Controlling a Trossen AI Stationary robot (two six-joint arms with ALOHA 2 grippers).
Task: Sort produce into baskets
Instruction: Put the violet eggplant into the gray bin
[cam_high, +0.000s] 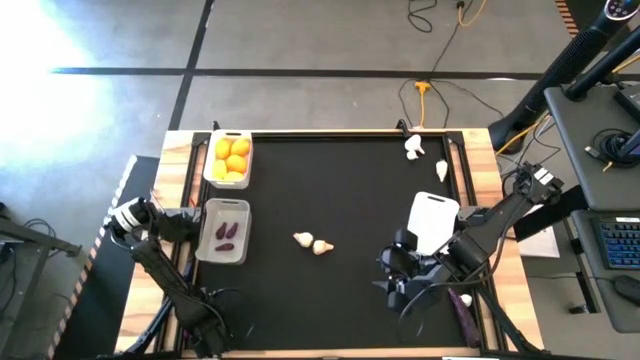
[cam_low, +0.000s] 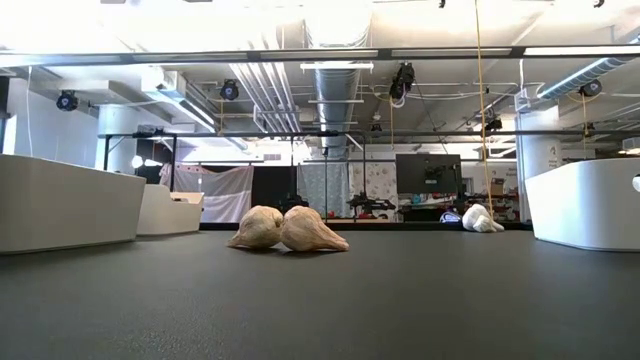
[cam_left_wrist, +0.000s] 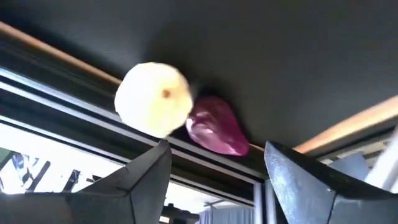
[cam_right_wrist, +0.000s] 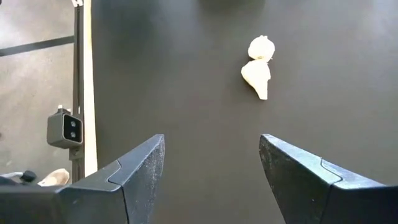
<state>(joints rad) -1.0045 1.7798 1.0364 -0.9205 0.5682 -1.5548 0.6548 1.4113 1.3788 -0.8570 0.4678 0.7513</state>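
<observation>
1. Your left gripper (cam_high: 188, 226) sits at the table's left edge, at the mat's front left corner. Its fingers are spread wide and grip nothing.
2. In the left wrist view you see a garlic bulb (cam_left_wrist: 153, 98) touching an eggplant (cam_left_wrist: 217, 127) at the mat's edge, beyond the fingertips. That's probably not the stray eggplant (cam_high: 462, 305) at the right edge, but I can't confirm it from the high view.
3. Your right gripper (cam_right_wrist: 211, 138) is over the mat's front right area, near the empty basket (cam_high: 435, 210). Its fingers are also wide apart and hold nothing.
4. It faces two garlic bulbs (cam_right_wrist: 258, 62) lying mid-mat and touching each other, well apart from it.
5. Two more garlic bulbs (cam_high: 414, 148) lie at the far right corner.
6. The citrus fruits (cam_high: 232, 158) fill the far left basket (cam_high: 229, 135).
</observation>
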